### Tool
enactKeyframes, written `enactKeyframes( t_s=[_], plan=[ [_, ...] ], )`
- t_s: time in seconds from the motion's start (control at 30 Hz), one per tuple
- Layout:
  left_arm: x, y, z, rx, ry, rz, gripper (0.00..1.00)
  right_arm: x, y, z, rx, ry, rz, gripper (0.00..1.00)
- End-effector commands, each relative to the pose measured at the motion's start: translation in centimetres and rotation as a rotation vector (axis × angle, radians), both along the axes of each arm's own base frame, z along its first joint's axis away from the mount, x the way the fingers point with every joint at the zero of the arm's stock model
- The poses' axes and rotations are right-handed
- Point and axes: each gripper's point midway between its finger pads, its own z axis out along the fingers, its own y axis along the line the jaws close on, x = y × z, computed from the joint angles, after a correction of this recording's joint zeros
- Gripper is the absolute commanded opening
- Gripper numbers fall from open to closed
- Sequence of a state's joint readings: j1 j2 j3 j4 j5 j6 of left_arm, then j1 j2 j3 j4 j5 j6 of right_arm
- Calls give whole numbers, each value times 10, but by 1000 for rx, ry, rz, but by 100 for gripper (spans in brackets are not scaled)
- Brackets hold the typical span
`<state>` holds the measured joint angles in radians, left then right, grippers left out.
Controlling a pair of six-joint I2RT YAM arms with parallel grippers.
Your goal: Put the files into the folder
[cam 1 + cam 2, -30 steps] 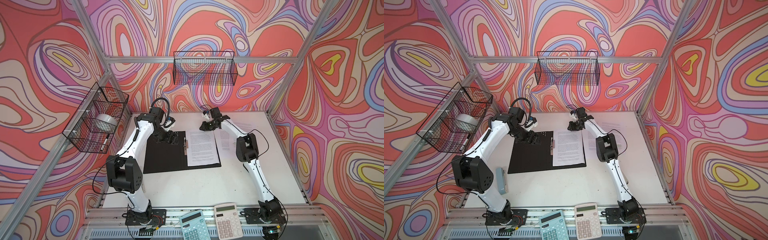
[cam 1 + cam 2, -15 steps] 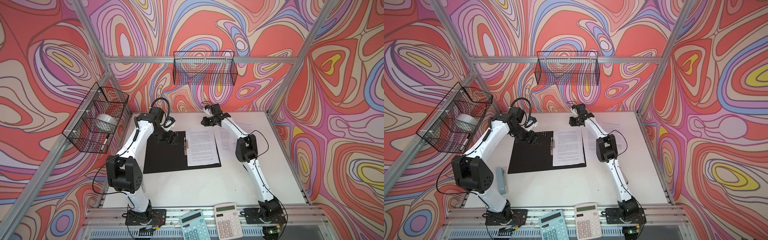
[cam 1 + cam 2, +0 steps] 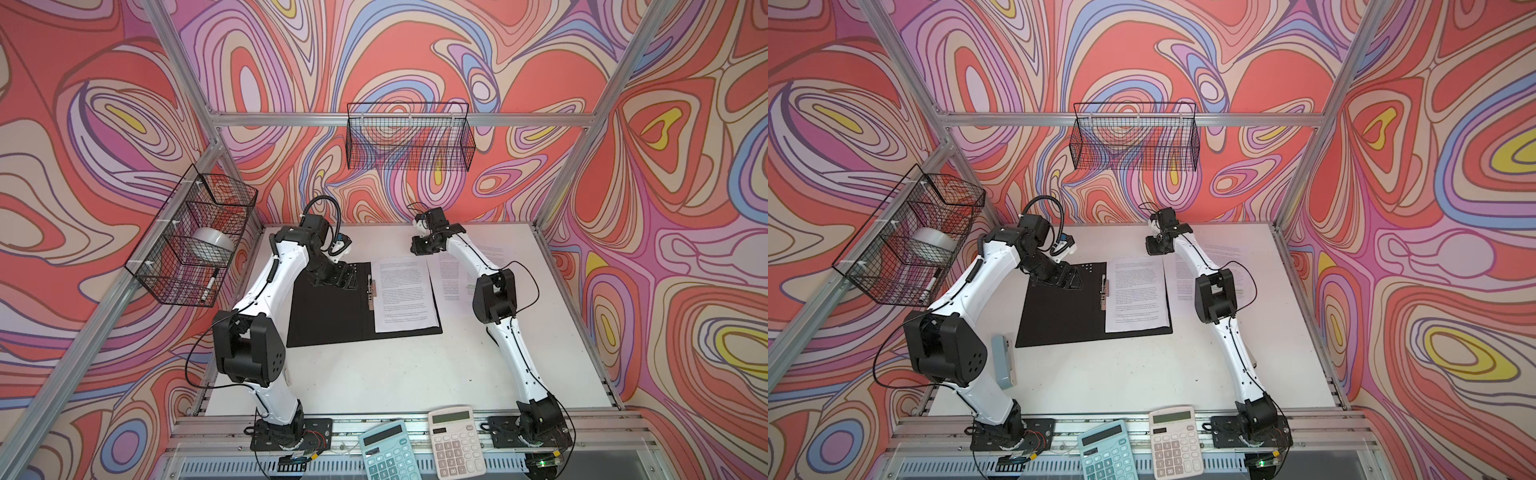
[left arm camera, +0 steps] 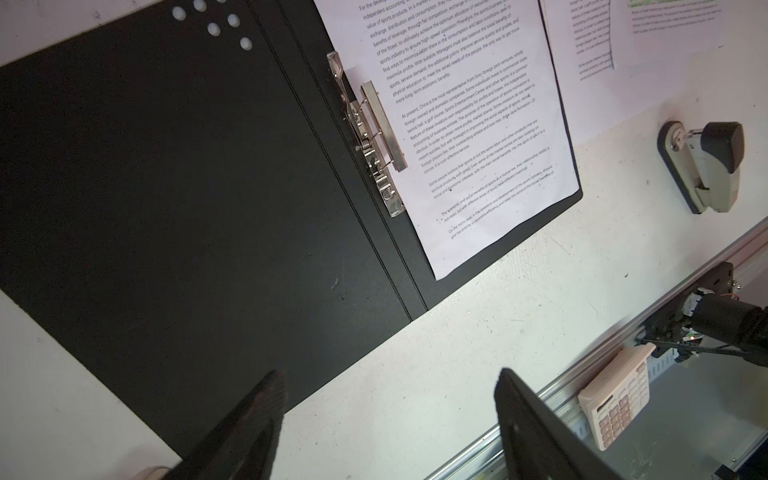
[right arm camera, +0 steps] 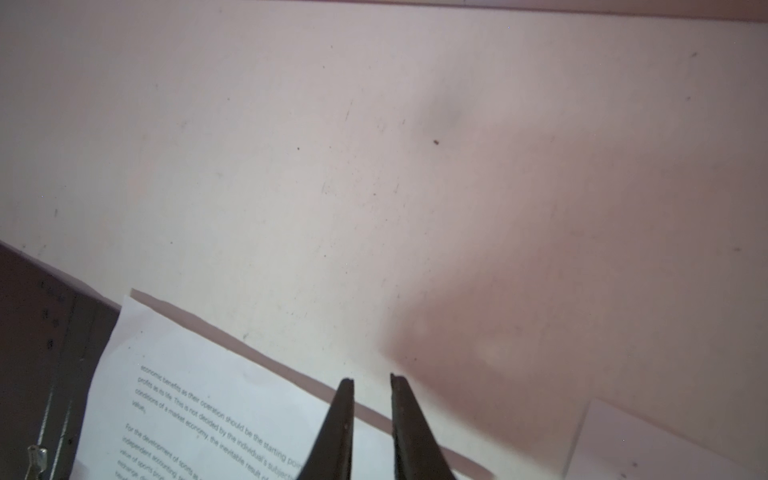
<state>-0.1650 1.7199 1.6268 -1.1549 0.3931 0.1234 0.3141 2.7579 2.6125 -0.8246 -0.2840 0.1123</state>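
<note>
Folder (image 3: 328, 307) lies open, black inside up, on the desk (image 3: 374, 374). Some files (image 3: 403, 291) rest on its right half, other sheets (image 3: 451, 278) just right of it. Left gripper (image 4: 388, 376) hovers over its left half, jaws wide and empty. Right gripper (image 5: 371, 378) hangs at its far right corner, jaws narrowly parted, seemingly holding nothing. Swirly walls (image 3: 415, 62) surround. A basket (image 3: 191, 237) left of the folder holds tape (image 3: 214, 241) and a marker (image 3: 210, 284).

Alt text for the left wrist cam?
An open black folder lies flat on the white table, one printed sheet inside beside the metal clip. The left gripper hangs open above it; more sheets, a stapler and a calculator lie beyond.
</note>
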Motion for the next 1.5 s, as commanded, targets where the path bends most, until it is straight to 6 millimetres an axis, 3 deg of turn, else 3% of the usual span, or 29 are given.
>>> enactKeyframes(
  t_s=[0.0, 0.5, 0.67, 1.07, 1.23, 1.47],
  plan=[
    [-5, -3, 8, -12, -18, -14, 80, -13, -6, -22, -37, 69, 21, 19],
    [-7, -3, 10, -7, -27, -15, 80, -25, 4, -15, 11, 94, 99, 18],
    [-7, -3, 10, -4, -30, -18, 80, -27, 9, -4, 36, 83, 121, 16],
    [-10, -1, 13, 2, -48, -17, 80, -6, 5, 38, 55, -39, 48, 26],
    [-12, 0, 15, 5, -57, -15, 80, 4, 2, 36, 50, -59, 11, 27],
    [-11, -1, 16, -1, -57, -16, 80, 8, -6, 17, 23, -41, -18, 27]
  ],
)
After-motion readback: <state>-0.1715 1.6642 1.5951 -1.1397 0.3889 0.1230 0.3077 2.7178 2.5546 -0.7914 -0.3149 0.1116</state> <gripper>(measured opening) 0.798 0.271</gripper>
